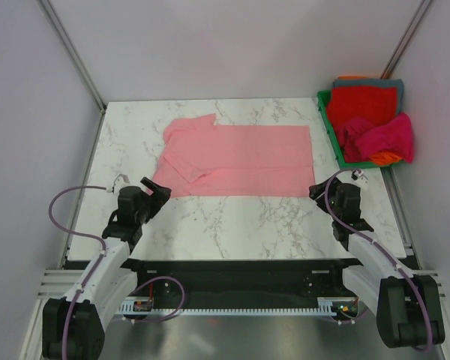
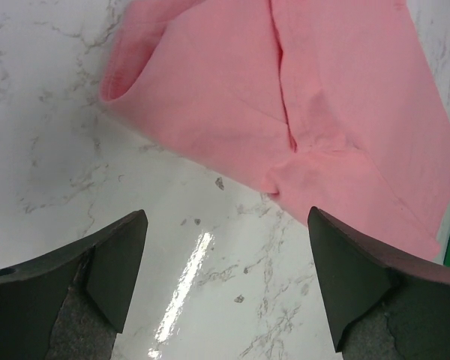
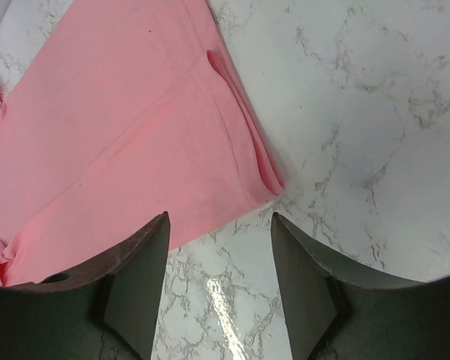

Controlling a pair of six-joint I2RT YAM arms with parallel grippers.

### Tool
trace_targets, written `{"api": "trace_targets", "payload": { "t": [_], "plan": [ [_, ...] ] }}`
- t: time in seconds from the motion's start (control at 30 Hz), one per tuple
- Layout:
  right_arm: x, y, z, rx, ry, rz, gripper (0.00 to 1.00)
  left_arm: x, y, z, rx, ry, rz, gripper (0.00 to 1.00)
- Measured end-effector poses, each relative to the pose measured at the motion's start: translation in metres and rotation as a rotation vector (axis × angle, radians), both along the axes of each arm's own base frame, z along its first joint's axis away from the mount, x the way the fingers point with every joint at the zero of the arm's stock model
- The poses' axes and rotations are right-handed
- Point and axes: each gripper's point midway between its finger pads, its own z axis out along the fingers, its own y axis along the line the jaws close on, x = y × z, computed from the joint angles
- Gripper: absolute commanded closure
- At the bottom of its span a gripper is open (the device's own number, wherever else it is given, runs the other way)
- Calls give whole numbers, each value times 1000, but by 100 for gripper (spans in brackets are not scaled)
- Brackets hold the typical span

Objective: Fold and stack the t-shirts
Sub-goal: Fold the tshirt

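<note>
A light salmon-pink t-shirt [image 1: 240, 159] lies flat on the marble table, folded lengthwise, its sleeve end at the left. It also shows in the left wrist view [image 2: 307, 97] and in the right wrist view [image 3: 120, 142]. My left gripper [image 1: 159, 190] is open and empty, just off the shirt's near left corner. My right gripper [image 1: 320, 187] is open and empty, just off the shirt's near right corner. Red [image 1: 364, 105], magenta [image 1: 386, 139], orange [image 1: 386, 157] and teal-grey [image 1: 375, 82] t-shirts lie heaped in the bin.
A green plastic bin [image 1: 328, 120] stands at the back right of the table. Grey walls close in the left, back and right. Bare marble [image 1: 240, 225] lies between the shirt and the arm bases.
</note>
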Motion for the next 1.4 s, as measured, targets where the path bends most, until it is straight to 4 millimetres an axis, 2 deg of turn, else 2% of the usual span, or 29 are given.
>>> {"api": "trace_targets", "payload": {
  "t": [0.13,0.23,0.53,0.67,0.87,0.93,0.97,1.0,1.03,1.13,1.4],
  "plan": [
    [-2,1,-17,15,62,-6,37,-2,4,-21,-26,74,60,6],
    [-7,2,-29,39,111,-18,39,-4,6,-29,-50,100,99,7],
    [-6,2,-31,114,125,-89,45,1,16,-28,-62,80,183,10],
    [-8,1,-44,131,169,-115,47,0,19,-29,-57,80,200,12],
    [8,1,-45,171,157,-153,51,-4,23,-38,-54,89,227,15],
    [12,0,-46,176,153,-167,59,-4,24,-38,-52,90,231,16],
    [14,-1,-47,172,156,-173,69,-3,25,-39,-49,89,236,17],
    [16,-2,-49,170,162,-178,72,-3,26,-39,-46,90,240,18],
    [17,-2,-51,168,171,-182,83,-3,26,-40,-44,92,242,19],
    [22,-5,-55,149,194,-194,99,-3,28,-41,-40,97,251,26],
    [27,-10,-54,103,211,-198,100,-4,37,-47,-15,116,293,40]
  ]
}}
